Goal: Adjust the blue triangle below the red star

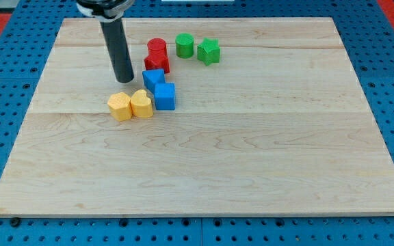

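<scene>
While my tip [124,80] hovers left, blue triangle [153,78] touches red star [157,63].

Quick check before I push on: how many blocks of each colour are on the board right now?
Red: 2, cylinder and star
Green: 2, cylinder and star
Blue: 2, triangle and cube
Yellow: 2, hexagon and heart
Total: 8

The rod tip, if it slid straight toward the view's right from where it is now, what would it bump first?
Probably the blue triangle, just right of my tip; the red star sits slightly above that line, though depth is uncertain.
</scene>
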Robot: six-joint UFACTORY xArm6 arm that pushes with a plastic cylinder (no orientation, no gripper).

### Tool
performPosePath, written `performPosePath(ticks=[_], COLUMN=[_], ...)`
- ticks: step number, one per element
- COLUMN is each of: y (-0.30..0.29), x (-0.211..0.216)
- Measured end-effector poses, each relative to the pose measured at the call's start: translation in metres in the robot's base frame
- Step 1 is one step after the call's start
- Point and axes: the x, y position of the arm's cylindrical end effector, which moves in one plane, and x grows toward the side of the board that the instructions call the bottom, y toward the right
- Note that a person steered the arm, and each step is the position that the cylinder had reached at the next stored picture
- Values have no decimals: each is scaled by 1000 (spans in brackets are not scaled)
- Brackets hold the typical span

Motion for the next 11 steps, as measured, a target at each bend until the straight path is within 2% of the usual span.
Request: performPosePath(ticks=[9, 10, 11], y=[42, 28, -6], x=[1, 2, 27])
